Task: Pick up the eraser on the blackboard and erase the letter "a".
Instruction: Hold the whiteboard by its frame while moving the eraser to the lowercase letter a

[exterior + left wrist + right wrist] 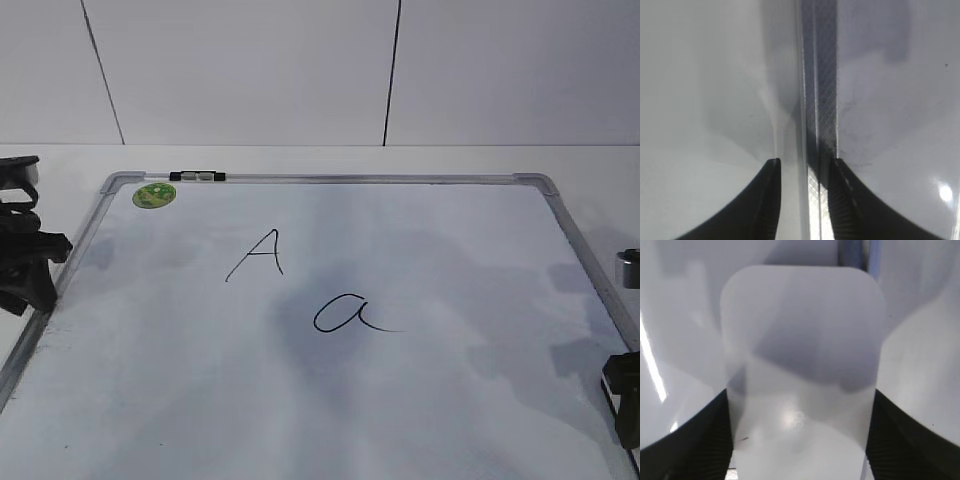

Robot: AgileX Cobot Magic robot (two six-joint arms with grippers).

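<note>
The board (pixel 330 380) lay flat on the white worktop (pixel 300 160), its green sticker (pixel 154 195) near the far left corner. A capital "A" (pixel 256 255) sat left of centre, with the cursive "a" (pixel 352 313) just right of it and nearer the camera, unerased. The left tool (pixel 802 165) hovered slightly open and empty, astride the board's left frame. The right tool (pixel 800 405), at the board's right edge, had its 2 fingers against both sides of the eraser (pixel 802 355).
</note>
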